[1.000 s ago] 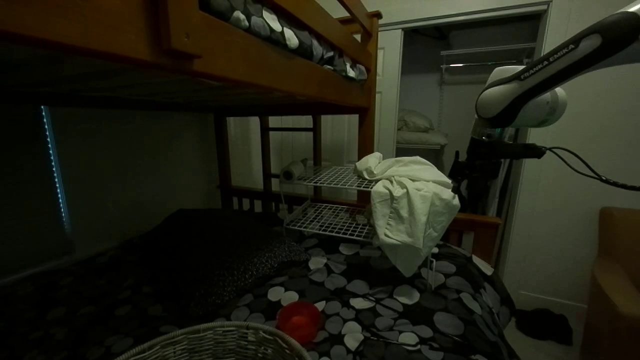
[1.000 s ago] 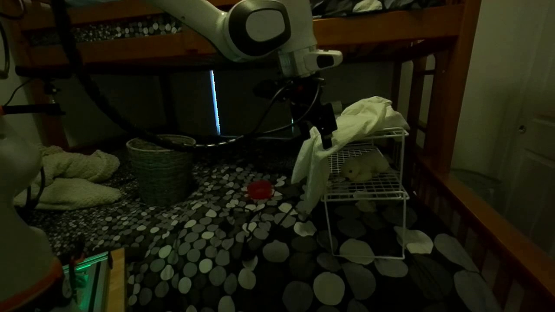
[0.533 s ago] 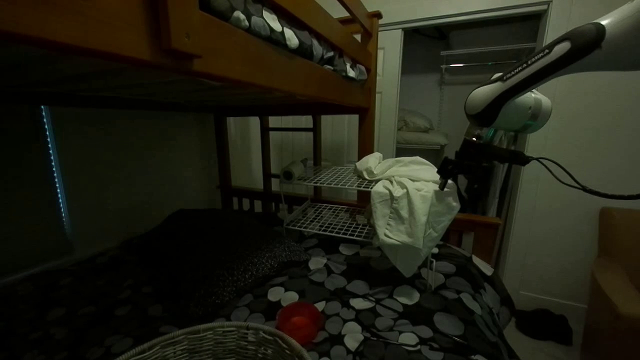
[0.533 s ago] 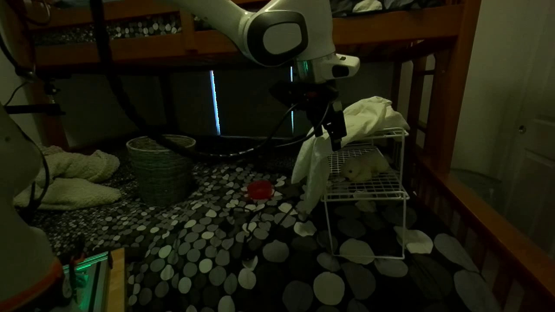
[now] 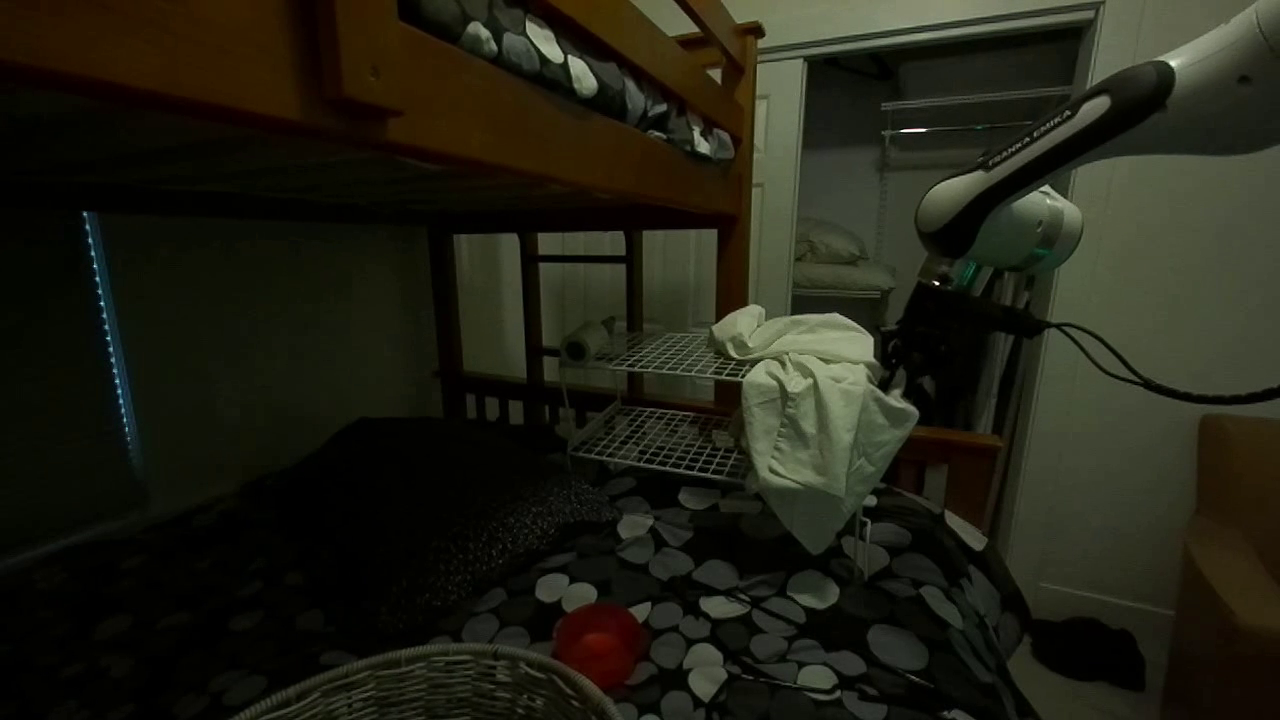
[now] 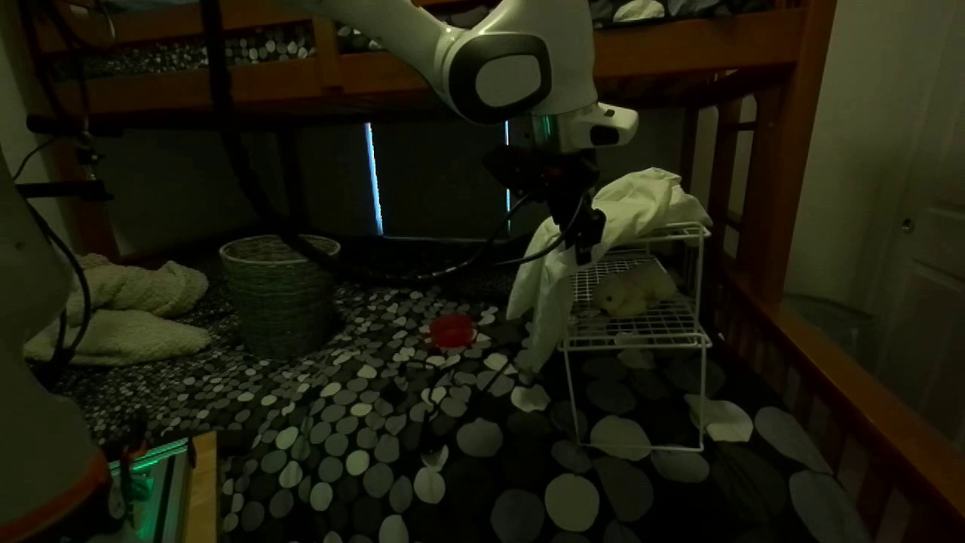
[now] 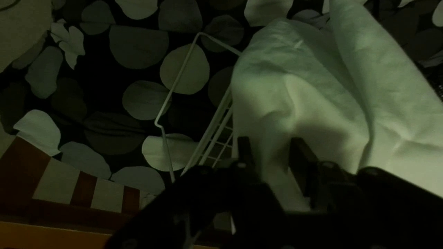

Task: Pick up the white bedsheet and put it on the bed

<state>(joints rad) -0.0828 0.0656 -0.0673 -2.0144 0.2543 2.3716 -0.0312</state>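
The white bedsheet (image 5: 815, 430) is draped over the top of a white wire rack (image 6: 705, 317), and one end hangs down its side. That rack stands on the bed (image 6: 362, 422), which has a dark cover with grey and white spots. My gripper (image 6: 577, 245) points down into the hanging part of the sheet. In the wrist view, cloth of the sheet (image 7: 311, 93) lies between and behind the gripper's (image 7: 271, 142) fingers, which stand partly apart. A small fold sticks up beside the fingertips in an exterior view. Whether both fingers touch the cloth is too dark to tell.
A pale plush toy (image 6: 637, 290) sits on the rack's lower shelf. A red bowl (image 6: 452, 330) and a wicker basket (image 6: 279, 302) stand on the bed, with a cream blanket (image 6: 128, 317) beside the basket. The upper bunk's wooden rail (image 6: 678, 56) runs behind the arm.
My gripper has moved down and across toward the rack, into the sheet. Its fingers have drawn closer together, and a bit of cloth has bunched up beside them.
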